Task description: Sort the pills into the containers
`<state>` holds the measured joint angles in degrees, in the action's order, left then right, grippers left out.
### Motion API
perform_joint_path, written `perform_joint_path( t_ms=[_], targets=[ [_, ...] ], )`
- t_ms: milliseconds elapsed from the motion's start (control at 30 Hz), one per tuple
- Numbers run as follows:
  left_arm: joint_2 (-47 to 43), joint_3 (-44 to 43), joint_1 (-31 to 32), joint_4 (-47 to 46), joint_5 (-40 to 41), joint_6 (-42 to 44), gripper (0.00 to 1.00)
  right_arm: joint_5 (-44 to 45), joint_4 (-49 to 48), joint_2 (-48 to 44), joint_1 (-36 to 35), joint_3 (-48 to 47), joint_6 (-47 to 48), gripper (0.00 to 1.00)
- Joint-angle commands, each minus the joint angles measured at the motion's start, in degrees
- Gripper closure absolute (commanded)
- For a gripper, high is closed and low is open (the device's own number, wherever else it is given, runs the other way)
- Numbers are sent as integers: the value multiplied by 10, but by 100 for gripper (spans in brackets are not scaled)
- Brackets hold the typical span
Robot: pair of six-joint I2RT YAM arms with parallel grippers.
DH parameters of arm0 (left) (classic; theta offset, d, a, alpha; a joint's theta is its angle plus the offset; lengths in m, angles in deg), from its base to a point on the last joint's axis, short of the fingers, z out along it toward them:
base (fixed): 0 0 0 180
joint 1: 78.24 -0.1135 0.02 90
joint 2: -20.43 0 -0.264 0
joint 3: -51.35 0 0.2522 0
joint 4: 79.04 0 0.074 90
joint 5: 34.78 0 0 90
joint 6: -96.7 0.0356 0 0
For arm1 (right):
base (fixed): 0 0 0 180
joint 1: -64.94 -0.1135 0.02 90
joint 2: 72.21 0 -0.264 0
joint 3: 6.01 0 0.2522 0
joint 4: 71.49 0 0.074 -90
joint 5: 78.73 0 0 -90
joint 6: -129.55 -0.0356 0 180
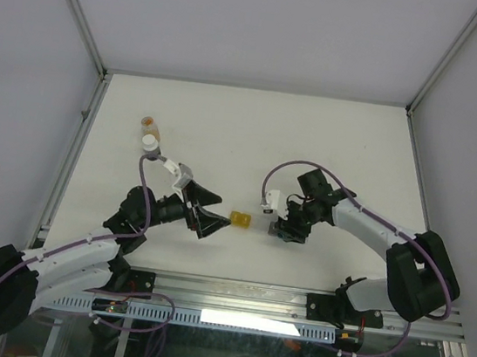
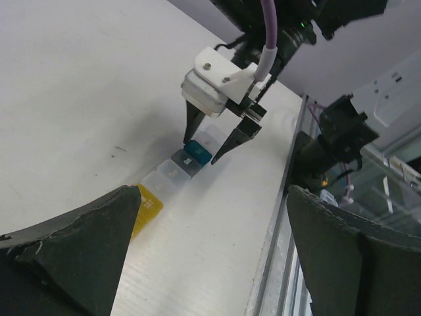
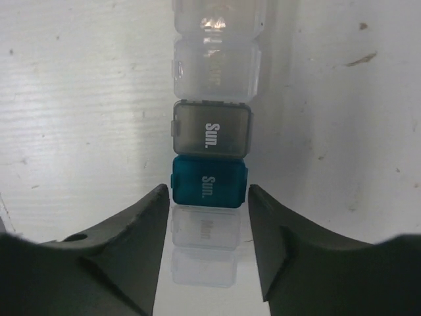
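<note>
The container strip lies on the white table between the arms. Its yellow end compartment [image 1: 240, 220] shows in the left wrist view [image 2: 148, 207], followed by clear ones [image 2: 168, 178], a grey one [image 2: 187, 161] and a teal one [image 2: 197, 153]. In the right wrist view the teal compartment [image 3: 209, 179] reads "Sun.", with the grey one [image 3: 210, 128] beyond it. My right gripper [image 3: 207, 197] [image 1: 284, 230] is open, its fingers [image 3: 141, 237] straddling the teal compartment. My left gripper [image 2: 210, 263] [image 1: 211, 219] is open and empty, next to the yellow end. No loose pills show.
Two small bottles stand at the back left, one with orange contents [image 1: 148, 122] and one white-capped [image 1: 150, 142]. The table's near edge and metal rail [image 2: 289, 217] run close beside the strip. Frame posts stand at the table corners.
</note>
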<state>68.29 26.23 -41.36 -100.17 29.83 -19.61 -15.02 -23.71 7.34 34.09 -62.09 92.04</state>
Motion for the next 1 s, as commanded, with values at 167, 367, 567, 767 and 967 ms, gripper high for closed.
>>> perform_joint_path(
  t_ms=[167,367,567,767,967],
  targets=[
    [102,-37,95,-81,-3,228,2,-56,63,-43,12,-23,85,12],
    [197,-48,131,-132,-20,393,1,-216,150,-142,129,-8,204,5],
    [286,-129,130,-30,-47,511,1,-270,152,-200,225,59,309,1],
    [362,-192,131,29,-66,581,1,-255,135,-155,231,71,332,1],
    [434,-251,131,95,-79,611,1,-247,118,-141,234,79,330,1]
  ],
)
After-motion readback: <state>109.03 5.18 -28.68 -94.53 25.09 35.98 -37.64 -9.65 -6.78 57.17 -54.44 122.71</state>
